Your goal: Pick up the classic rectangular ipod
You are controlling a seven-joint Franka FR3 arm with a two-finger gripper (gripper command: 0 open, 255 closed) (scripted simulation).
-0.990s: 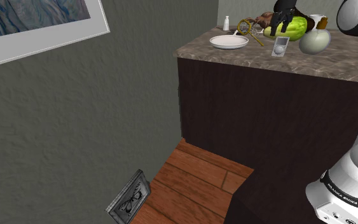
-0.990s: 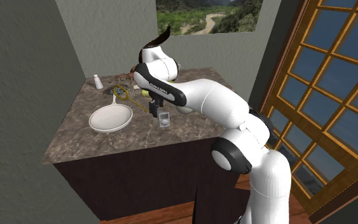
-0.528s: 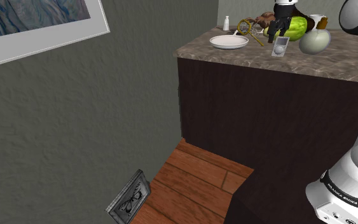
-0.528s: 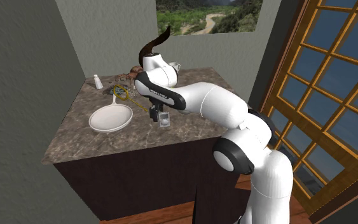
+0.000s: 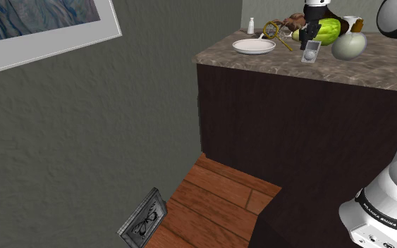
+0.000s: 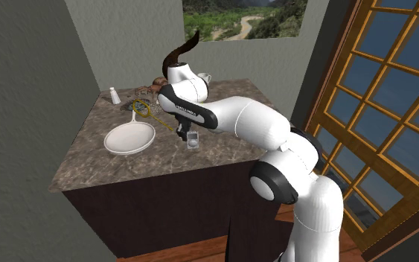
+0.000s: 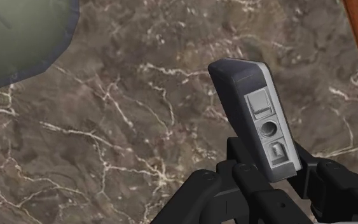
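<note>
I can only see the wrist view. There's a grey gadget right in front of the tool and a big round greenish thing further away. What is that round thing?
Observer: It looks like a pale green vase. It stands on the counter close beside the ipod.
Operator: Is the ipod lying flat?
Observer: No. The shoulder view shows it standing on end, its screen and wheel facing that camera, with the tool at its top.
Operator: Anything else up there?
Observer: A white frying pan, apart from the ipod, toward the shoulder view's left.
</note>
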